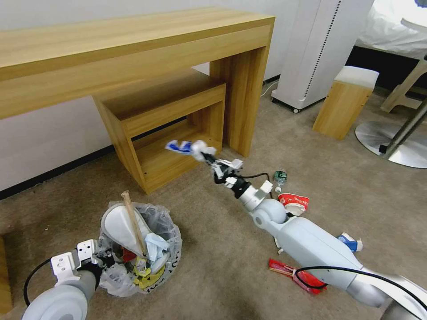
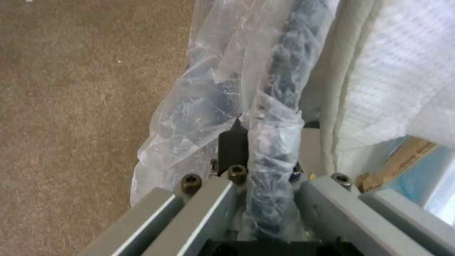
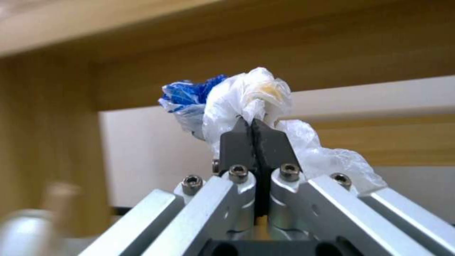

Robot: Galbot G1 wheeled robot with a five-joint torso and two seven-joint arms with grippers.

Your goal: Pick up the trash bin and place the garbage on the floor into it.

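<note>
The right gripper [image 1: 205, 155], jaws clenched on a crumpled bag [image 1: 189, 147], should swing toward seven o'clock over the trash bin [image 1: 167, 231], whose rim the left gripper [image 1: 103, 258] gripped steadily.

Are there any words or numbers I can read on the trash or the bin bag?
Nothing reads clearly enough to quote.
Trash bin: black letters on its bag, too small and crinkled to read.
Red-white paper bowl: printing too blurred.
Blue-white carton: no legible text.
Green-label bottle: label too small.
Red wrapper: no legible text.
Blue and white plastic wad in the right pincer: only colour patches.
</note>
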